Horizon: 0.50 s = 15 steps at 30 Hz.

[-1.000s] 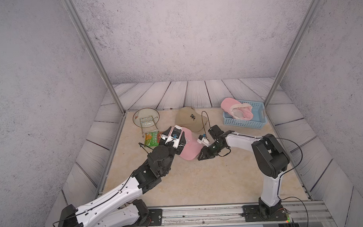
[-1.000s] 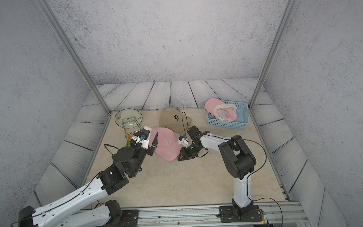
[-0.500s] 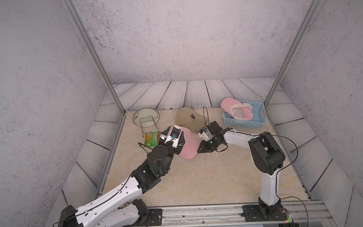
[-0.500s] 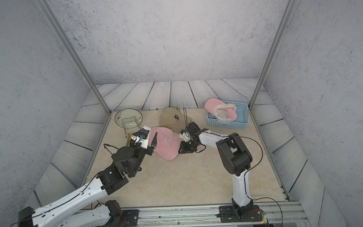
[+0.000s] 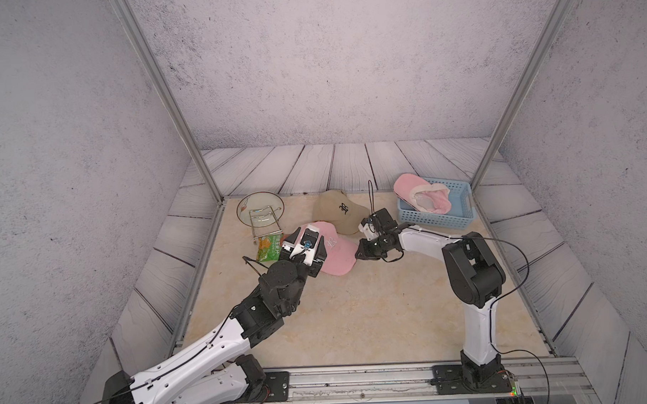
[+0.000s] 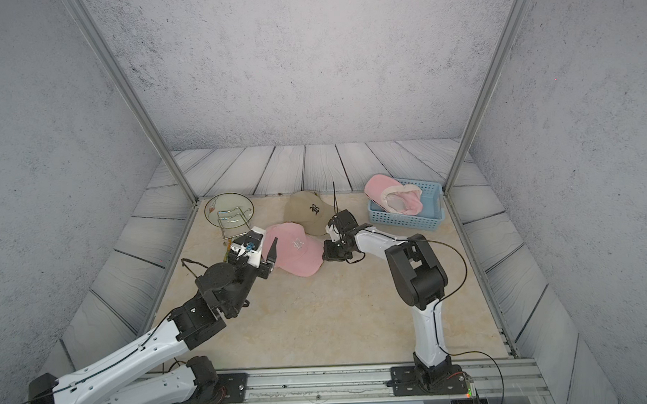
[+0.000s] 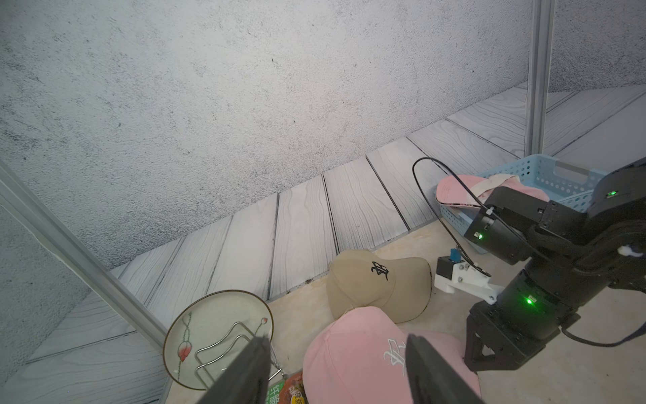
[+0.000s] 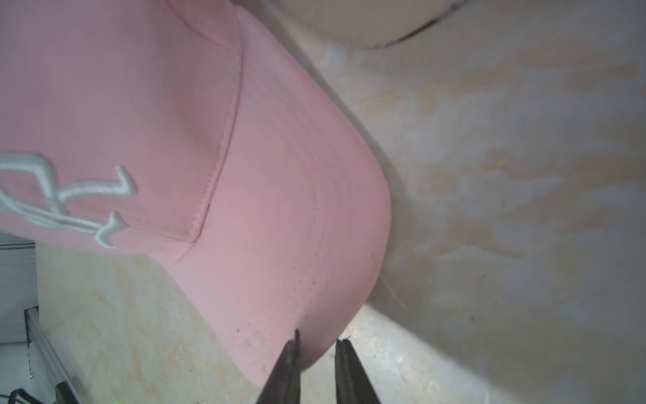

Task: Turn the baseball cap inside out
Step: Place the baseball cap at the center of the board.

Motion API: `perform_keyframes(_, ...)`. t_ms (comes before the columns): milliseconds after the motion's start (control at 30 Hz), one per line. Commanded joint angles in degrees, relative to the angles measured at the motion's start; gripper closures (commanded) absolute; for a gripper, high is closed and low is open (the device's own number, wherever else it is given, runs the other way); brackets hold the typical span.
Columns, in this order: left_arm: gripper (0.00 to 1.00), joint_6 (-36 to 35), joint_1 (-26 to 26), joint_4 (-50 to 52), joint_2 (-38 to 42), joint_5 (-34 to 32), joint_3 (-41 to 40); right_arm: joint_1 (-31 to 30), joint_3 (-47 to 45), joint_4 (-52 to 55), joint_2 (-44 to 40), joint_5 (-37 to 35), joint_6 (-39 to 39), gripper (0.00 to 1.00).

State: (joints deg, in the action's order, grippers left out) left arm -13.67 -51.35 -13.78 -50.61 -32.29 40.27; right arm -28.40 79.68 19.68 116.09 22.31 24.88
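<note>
The pink baseball cap (image 5: 336, 252) (image 6: 298, 252) lies crown up on the beige table, white logo facing up, brim toward my right arm. My left gripper (image 7: 337, 370) (image 5: 306, 248) hovers over the crown, open, one finger on each side and nothing gripped. My right gripper (image 8: 316, 341) (image 5: 359, 252) is low at the brim's edge (image 8: 297, 227). Its jaws stand narrowly apart with the brim's rim between them: one fingertip (image 8: 292, 353) lies over the pink fabric, its partner beside it over the table.
A tan cap (image 5: 339, 211) lies just behind the pink one, touching it. A blue basket (image 5: 459, 213) at the back right holds a pink cap turned upside down (image 5: 422, 197). A plate (image 5: 259, 210) with a wire rack and a green snack packet (image 5: 268, 247) sit to the left.
My right gripper has moved toward the back at the pink cap's brim, and its jaws have narrowed. The left arm has stayed still.
</note>
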Motion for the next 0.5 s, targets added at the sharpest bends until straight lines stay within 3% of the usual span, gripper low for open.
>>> perform_keyframes(0,0.34,0.14,0.55,0.21,1.04,-0.91,-0.53,0.89,1.76,0.94,0.77,-3.91,0.23,0.77)
perform_keyframes(233,0.33,3.27,1.62,0.5,0.7,-1.52,-0.85,5.2,-1.23,0.39,-10.22,-7.53,-3.2,0.57)
perform_keyframes(333,0.33,10.51,4.25,2.76,-0.55,-0.57,-0.37,8.5,-1.03,2.11,-14.08,-11.83,-5.39,0.51)
perform_keyframes(467,0.33,23.5,10.18,9.26,-3.35,5.42,1.6,14.68,2.5,4.65,-14.77,-13.8,-7.96,0.47)
